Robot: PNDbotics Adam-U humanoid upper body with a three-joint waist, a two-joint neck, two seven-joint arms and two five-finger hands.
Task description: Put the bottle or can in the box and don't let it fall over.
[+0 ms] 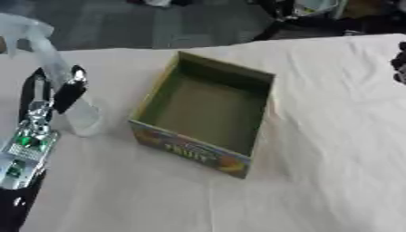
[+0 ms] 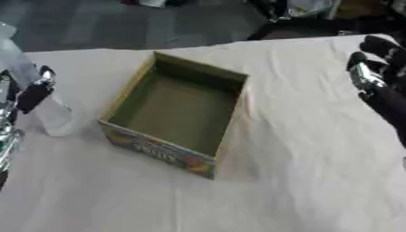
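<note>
A clear plastic bottle point(image 1: 62, 86) stands at the table's left side, leaning with its top to the left and its base point(image 1: 82, 123) at the cloth. My left hand point(image 1: 70, 93) is shut on its middle, with black fingers on both sides of it. The open cardboard box point(image 1: 208, 80), green inside with a colourful fruit print on its near wall, sits in the middle to the right of the bottle, and nothing lies in it. My right hand point(image 2: 371, 72) hangs at the right edge, away from the box, fingers relaxed and holding nothing.
A cream cloth covers the table point(image 1: 317, 172). The table's far edge point(image 1: 119, 49) runs close behind the box, with dark floor beyond. Dark equipment point(image 2: 301, 13) stands past the far right corner.
</note>
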